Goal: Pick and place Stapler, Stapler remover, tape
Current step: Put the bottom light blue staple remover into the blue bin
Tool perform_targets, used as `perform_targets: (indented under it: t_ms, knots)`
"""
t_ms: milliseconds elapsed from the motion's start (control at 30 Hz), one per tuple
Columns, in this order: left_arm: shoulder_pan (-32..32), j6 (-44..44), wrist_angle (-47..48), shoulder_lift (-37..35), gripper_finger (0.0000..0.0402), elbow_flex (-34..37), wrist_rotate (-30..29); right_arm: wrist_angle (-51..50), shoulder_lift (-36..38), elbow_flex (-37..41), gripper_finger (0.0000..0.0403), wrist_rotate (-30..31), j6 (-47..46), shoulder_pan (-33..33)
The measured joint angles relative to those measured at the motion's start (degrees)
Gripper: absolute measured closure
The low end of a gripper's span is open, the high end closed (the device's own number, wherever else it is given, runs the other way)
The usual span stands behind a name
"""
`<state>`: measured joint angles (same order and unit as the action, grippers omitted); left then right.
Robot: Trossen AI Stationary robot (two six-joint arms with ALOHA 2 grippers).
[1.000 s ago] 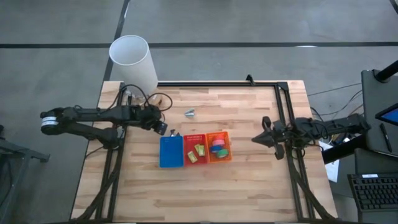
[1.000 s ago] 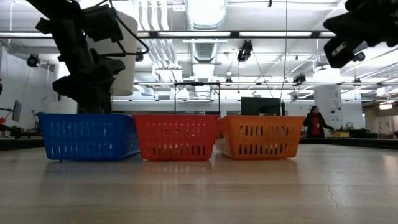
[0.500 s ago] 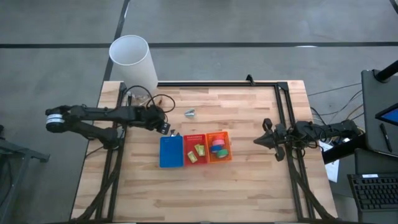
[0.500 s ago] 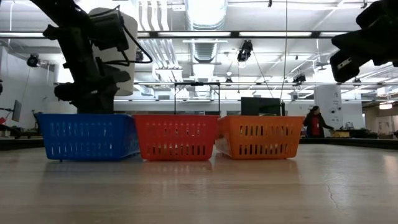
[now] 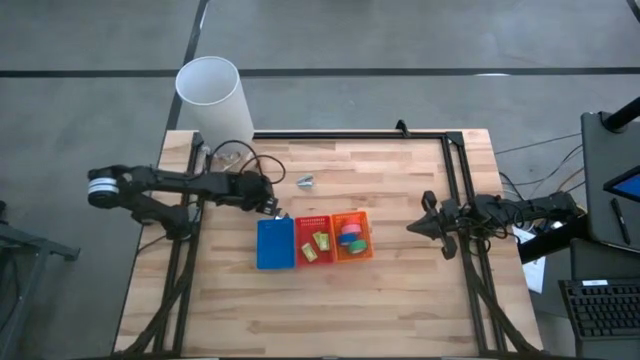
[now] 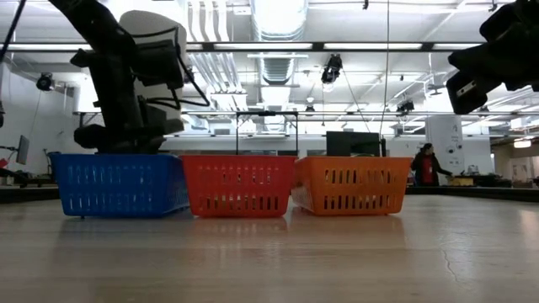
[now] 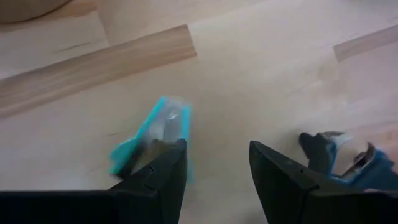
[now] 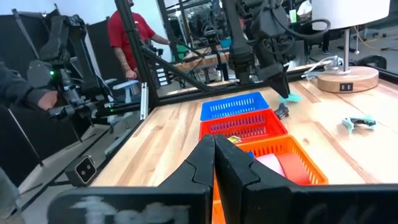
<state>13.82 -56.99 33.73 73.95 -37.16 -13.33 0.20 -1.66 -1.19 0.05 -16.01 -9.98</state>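
High view: the left arm reached in from 9 o'clock across the table (image 5: 400, 300), stretched nearly flat, with the left gripper (image 5: 272, 207) just off the 12 o'clock edge of the blue basket (image 5: 275, 244). The right arm lay folded at 3 o'clock, the right gripper (image 5: 413, 224) pointing toward the baskets and well apart from them. The red basket (image 5: 313, 241) sat between the blue one and the orange basket (image 5: 351, 237); the tape (image 5: 349, 236) rolls, green, blue and pink, lay in the orange basket. A teal stapler lay on bare wood at 12 o'clock from the baskets. A white cylinder (image 5: 214, 100) stood at 11 o'clock.

Low view: the left arm came down behind the blue basket. The right gripper hung high at 2 o'clock.

Left wrist view: the left gripper's fingers (image 7: 165, 177) stood apart and held nothing. A teal object (image 7: 158, 134), blurred and not identifiable, lay on the wood just beyond one fingertip. A second object, dark and blue (image 7: 348, 163), lay near the other finger.

Right wrist view: the right gripper's fingers (image 8: 233, 168) were pressed together and empty. A person in a red top (image 8: 129, 34) stood beyond the table.

No legible writing was visible.
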Motion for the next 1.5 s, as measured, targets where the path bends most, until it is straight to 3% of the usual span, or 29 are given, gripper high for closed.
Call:
perform_targets:
  t_ms: [667,1033,1167,1367,1500]
  knots:
    - [0.37,4.9,2.93,0.41,0.0227,0.02,-1.01,-0.03,0.01,0.0,0.0394,0.07,-0.03,0.0]
    - [0.88,9.59,2.28,5.82,0.023,0.67,2.05,-0.04,-0.01,0.0,0.0394,0.07,-0.02,-0.02]
    - [0.92,11.62,1.48,6.64,0.026,0.59,2.55,-0.01,-0.06,0.0,0.0394,0.06,-0.02,-0.02]
    - [0.92,13.45,0.77,6.22,0.0354,0.65,3.87,-0.02,-0.06,0.0,0.0394,0.07,-0.02,-0.02]
    - [0.95,14.61,1.12,5.01,0.0362,0.84,3.54,-0.01,-0.06,0.0,0.0394,0.07,-0.02,-0.02]
